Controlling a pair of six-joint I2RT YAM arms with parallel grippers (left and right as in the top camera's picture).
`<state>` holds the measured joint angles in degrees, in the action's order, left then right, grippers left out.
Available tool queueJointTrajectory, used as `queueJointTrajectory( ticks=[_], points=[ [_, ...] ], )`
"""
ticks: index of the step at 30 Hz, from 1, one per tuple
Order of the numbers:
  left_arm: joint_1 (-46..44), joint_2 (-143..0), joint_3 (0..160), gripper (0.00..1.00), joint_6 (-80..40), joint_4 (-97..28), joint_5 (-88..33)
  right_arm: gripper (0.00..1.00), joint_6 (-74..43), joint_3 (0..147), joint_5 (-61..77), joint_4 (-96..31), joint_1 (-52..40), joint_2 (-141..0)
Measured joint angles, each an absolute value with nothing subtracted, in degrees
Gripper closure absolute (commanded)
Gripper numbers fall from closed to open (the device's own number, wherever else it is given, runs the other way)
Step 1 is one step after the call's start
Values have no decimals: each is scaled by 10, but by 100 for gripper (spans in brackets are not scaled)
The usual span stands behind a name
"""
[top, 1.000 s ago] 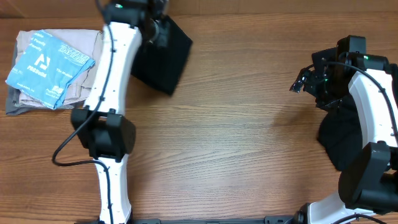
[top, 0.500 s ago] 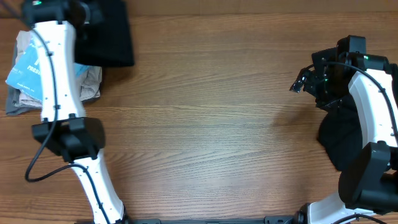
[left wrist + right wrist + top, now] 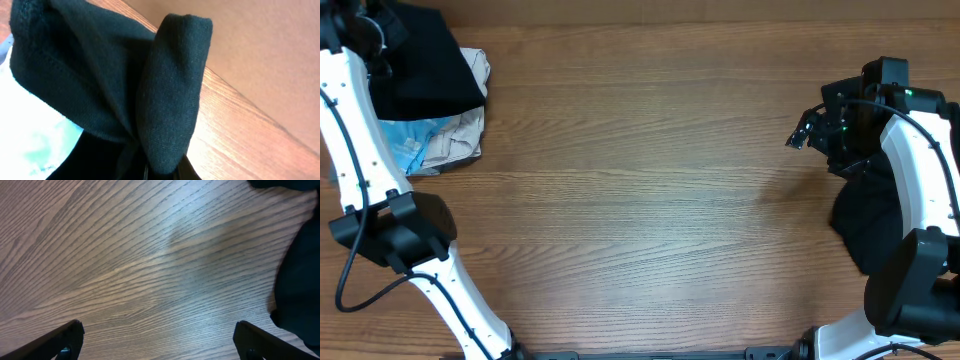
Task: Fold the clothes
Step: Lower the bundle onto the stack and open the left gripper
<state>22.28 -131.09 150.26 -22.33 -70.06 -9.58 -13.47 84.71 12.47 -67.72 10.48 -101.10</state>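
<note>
A folded black garment [image 3: 428, 68] hangs at the table's far left corner, over part of a stack of folded clothes [image 3: 448, 138]. My left gripper [image 3: 380, 28] is shut on it. In the left wrist view the black fabric [image 3: 170, 95] bunches out of the shut jaws at the bottom edge, which it mostly hides. My right gripper [image 3: 804, 131] hovers open over bare wood at the right, its fingertips [image 3: 69, 339] wide apart with nothing between them. A heap of black clothes [image 3: 868, 215] lies under the right arm, and its edge [image 3: 300, 280] shows in the right wrist view.
The stack at the left holds beige and light blue printed pieces [image 3: 415, 150]. The wooden table [image 3: 650, 200] stretches between the two arms. The table's far edge [image 3: 235, 95] runs close behind the held garment.
My left arm has swung left along the far edge, carrying the black garment from near the top centre-left to above the stack. The right arm has not moved.
</note>
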Motion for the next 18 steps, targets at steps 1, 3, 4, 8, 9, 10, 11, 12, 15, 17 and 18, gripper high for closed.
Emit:
queueJointTrajectory(
  ticks=[1, 3, 4, 8, 9, 10, 11, 12, 15, 17, 18],
  points=[
    [227, -1311, 1503, 96, -232, -698, -98, 0, -135, 847, 125, -677, 105, -1011],
    [232, -1311, 1503, 96, -249, -692, -99, 0, -135, 847, 125, -677, 105, -1011],
    [234, -1311, 1503, 96, -259, -686, -100, 0, -135, 847, 125, -677, 105, -1011],
    [238, -1311, 1503, 96, -287, -655, -101, 0, -135, 847, 125, -677, 105, -1011],
    [238, -1311, 1503, 96, -296, -645, -102, 0, -135, 847, 124, -677, 105, -1011],
    [238, -1311, 1503, 96, -305, -636, -103, 0, -135, 847, 125, -677, 105, -1011],
    [237, -1311, 1503, 96, -321, -626, -103, 0, -135, 847, 125, -677, 105, -1011],
    [237, -1311, 1503, 96, -332, -621, -105, 0, -135, 847, 125, -677, 105, -1011],
    [237, -1311, 1503, 96, -370, -604, -105, 0, -135, 847, 125, -677, 105, -1011],
    [237, -1313, 1503, 96, -391, -595, -105, 0, -135, 847, 124, -677, 105, -1011],
    [237, -1315, 1503, 96, -398, -590, -105, 0, -135, 847, 125, -677, 105, -1011]
  ],
)
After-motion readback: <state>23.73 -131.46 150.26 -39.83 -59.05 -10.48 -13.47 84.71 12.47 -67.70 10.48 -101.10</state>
